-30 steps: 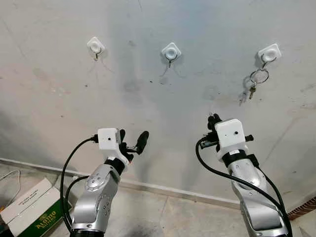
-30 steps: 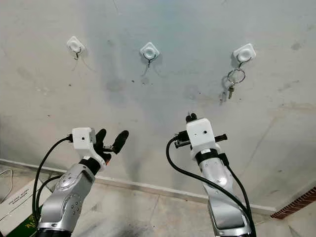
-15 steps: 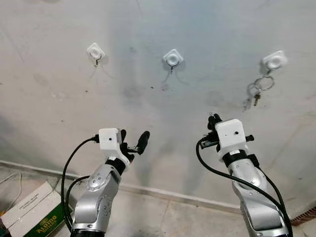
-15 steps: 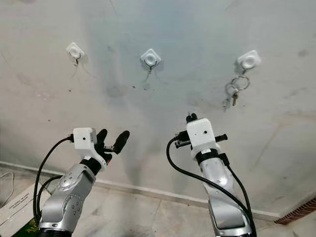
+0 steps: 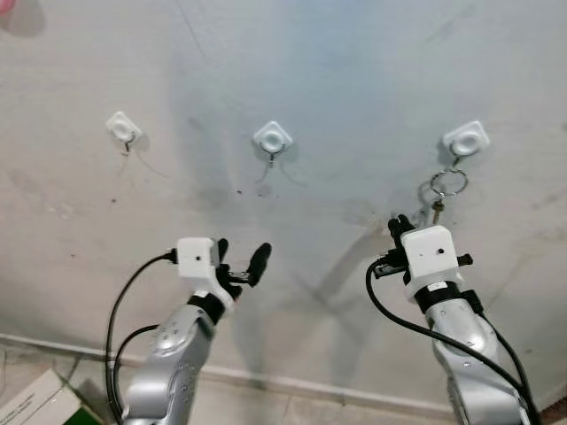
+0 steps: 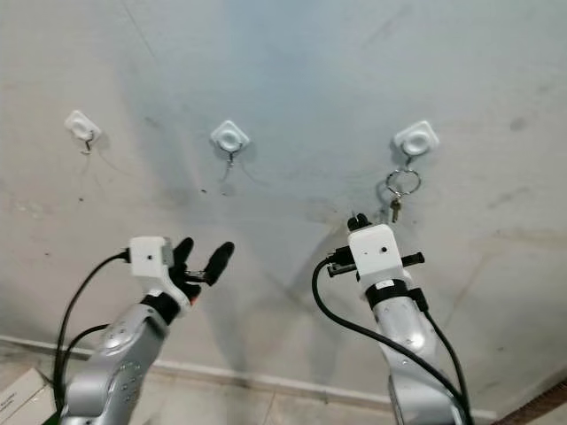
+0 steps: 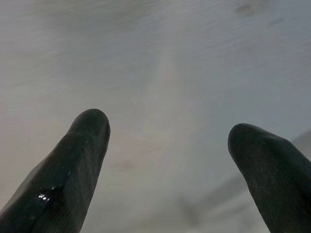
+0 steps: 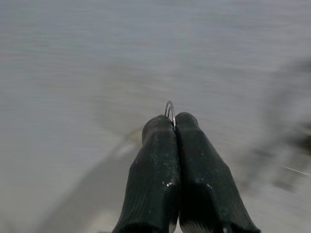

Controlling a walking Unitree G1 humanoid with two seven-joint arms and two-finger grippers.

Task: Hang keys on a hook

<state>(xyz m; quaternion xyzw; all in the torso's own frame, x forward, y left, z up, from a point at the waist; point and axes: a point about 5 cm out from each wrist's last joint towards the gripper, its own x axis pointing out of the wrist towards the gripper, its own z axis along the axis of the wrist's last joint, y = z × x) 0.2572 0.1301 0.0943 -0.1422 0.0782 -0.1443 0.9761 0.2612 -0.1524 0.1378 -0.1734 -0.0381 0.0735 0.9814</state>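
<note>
Three white hooks sit in a row on the grey wall: left hook (image 5: 122, 128), middle hook (image 5: 273, 139), right hook (image 5: 466, 140). A key ring with a small key (image 5: 447, 186) hangs from the right hook. My right gripper (image 5: 396, 223) points at the wall just below and left of those keys. It is shut, and the arc of a thin metal ring (image 8: 169, 110) pokes out between its fingertips. My left gripper (image 5: 239, 264) is open, empty and raised below the middle hook. In its wrist view both fingers (image 7: 82, 160) stand wide apart before bare wall.
The wall (image 5: 292, 53) is close in front of both arms, stained and scuffed. A skirting line (image 5: 292, 385) runs along its foot above the tiled floor. The corner of a white and green cardboard box (image 5: 35, 409) lies on the floor at the lower left.
The whole picture has shifted: the camera moved, so the hooks sit lower and further left. The hanging keys stayed still. My right gripper now stands much nearer beneath them.
</note>
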